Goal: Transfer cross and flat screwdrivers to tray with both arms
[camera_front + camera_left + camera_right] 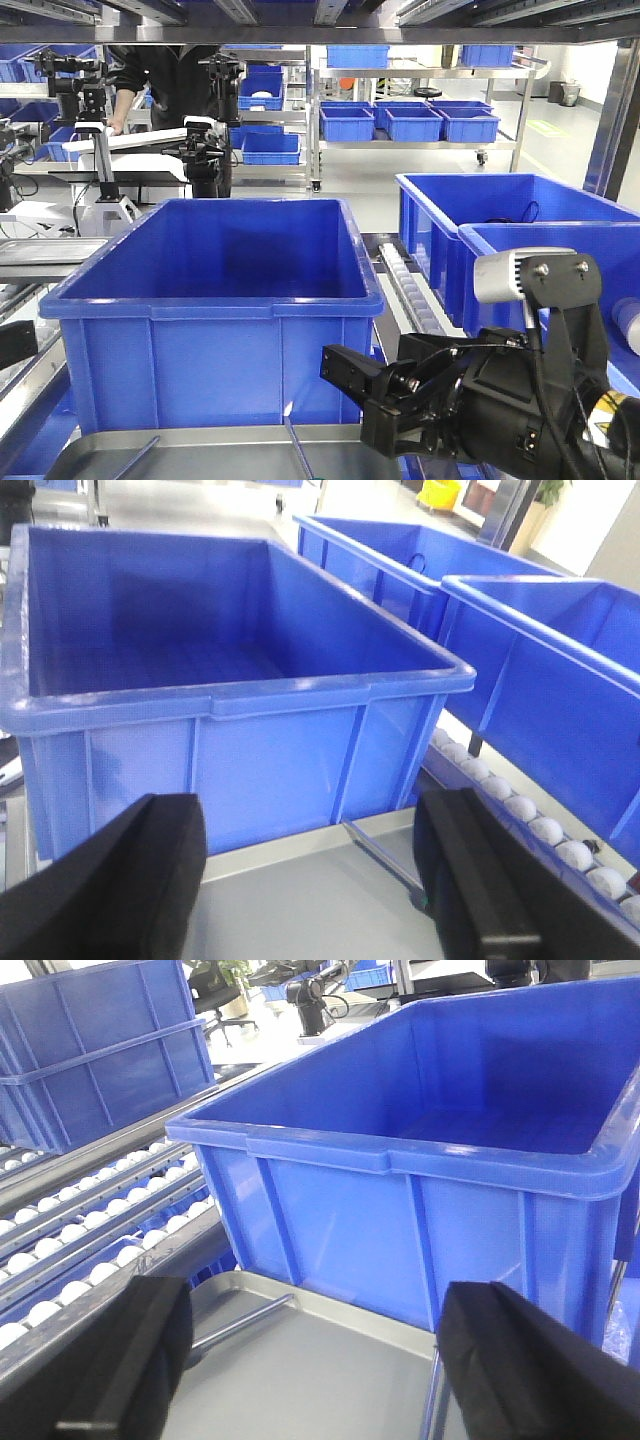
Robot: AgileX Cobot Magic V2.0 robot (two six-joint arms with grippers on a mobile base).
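Here both claws hang wide and hold nothing above the grey tray [330, 1370]. Between the left claw [310, 880] pads, one screwdriver [385, 855] shaft lies on the tray floor, nearer the right-hand pad and running toward it; its handle is hidden. Ahead of the right claw [310, 1360], a second screwdriver [240, 1320] shaft lies toward the left-hand pad, and another thin shaft shows beside the right-hand pad. Directly beyond both claws stands a deep blue bin [215, 300]. From here I judge both tools already in the tray. I would lift each claw straight up, pads kept apart, so nothing drags a shaft along.
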